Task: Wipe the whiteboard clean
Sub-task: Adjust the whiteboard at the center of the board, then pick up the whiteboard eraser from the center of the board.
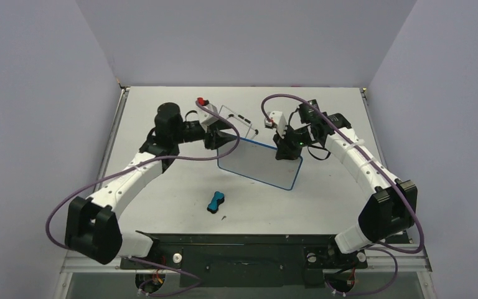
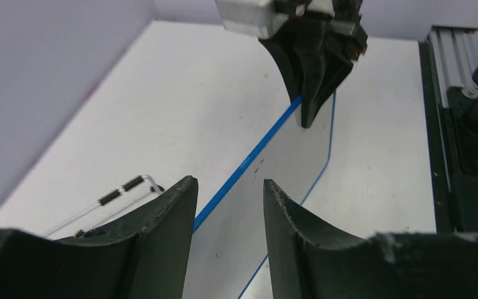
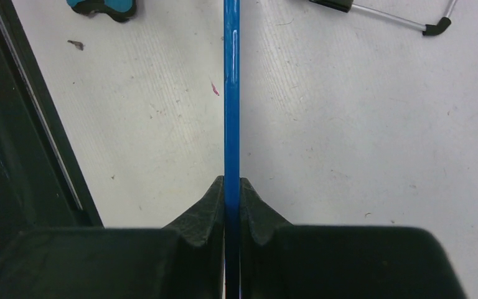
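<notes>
Now the right gripper (image 3: 231,182) pinches the whiteboard (image 3: 231,93) tight by its blue rim, jaws closed; the left gripper (image 2: 229,184) stands partly open, that rim running through the gap.

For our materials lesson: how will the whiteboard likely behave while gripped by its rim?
Probably stiff: the whiteboard shows a straight blue rim though the right gripper pinches just one spot. Likely light, being so thin. Held upright on edge, it might tip if released.

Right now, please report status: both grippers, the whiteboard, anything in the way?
Right gripper shut on whiteboard rim, board on edge. Left gripper open at the rim. Eraser on table, untouched; nothing blocking.
</notes>
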`<state>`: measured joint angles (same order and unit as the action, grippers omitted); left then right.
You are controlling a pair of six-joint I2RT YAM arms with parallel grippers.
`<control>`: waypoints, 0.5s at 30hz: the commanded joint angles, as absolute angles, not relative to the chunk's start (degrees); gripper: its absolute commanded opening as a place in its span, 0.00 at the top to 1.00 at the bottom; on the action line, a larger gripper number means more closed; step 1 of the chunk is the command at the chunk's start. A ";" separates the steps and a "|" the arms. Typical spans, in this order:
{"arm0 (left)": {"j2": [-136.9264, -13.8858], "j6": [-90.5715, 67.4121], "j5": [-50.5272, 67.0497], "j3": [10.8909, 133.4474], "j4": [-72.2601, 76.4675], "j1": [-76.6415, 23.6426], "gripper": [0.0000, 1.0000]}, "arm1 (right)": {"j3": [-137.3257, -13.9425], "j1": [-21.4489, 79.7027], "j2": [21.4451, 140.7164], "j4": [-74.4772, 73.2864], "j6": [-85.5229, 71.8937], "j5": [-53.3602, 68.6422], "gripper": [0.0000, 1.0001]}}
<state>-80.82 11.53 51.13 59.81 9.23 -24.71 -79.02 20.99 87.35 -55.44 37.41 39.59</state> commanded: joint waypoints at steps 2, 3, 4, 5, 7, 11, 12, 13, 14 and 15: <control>-67.00 0.86 40.24 54.91 20.96 -23.35 0.58 | -73.85 18.85 83.43 -49.48 32.95 34.76 1.00; -63.51 -1.56 37.61 52.73 18.73 -23.37 0.57 | -73.49 18.78 82.89 -49.07 32.34 34.78 1.00; -61.72 -3.46 31.20 49.99 17.63 -23.42 0.56 | -72.89 18.56 82.66 -48.88 32.08 35.02 1.00; -58.54 -8.23 27.64 48.77 14.47 -23.52 0.55 | -72.65 18.44 82.43 -48.63 31.53 35.18 1.00; -54.78 -16.64 17.23 45.77 6.91 -23.69 0.54 | -72.03 18.24 82.39 -48.38 31.09 35.76 1.00; -52.30 -25.22 10.35 42.00 -9.33 -26.54 0.51 | -71.18 18.22 82.73 -47.90 30.52 36.56 1.00; -52.34 -27.18 7.53 40.69 -12.40 -27.95 0.53 | -71.01 18.21 82.85 -47.90 30.46 36.91 1.00; -52.97 -28.09 5.61 40.25 -13.80 -32.08 0.53 | -71.01 18.20 83.07 -47.90 30.43 37.05 1.00; -53.64 -29.41 0.79 40.03 -17.07 -34.41 0.54 | -70.88 18.24 83.15 -47.86 30.37 37.07 1.00; -56.15 -30.13 -1.89 40.54 -19.08 -39.34 0.54 | -70.86 18.16 83.21 -47.82 30.35 37.11 1.00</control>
<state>-52.16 -21.06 12.56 41.47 -3.40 -29.02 -72.84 18.68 82.91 -48.07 30.33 39.13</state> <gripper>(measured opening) 0.465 0.040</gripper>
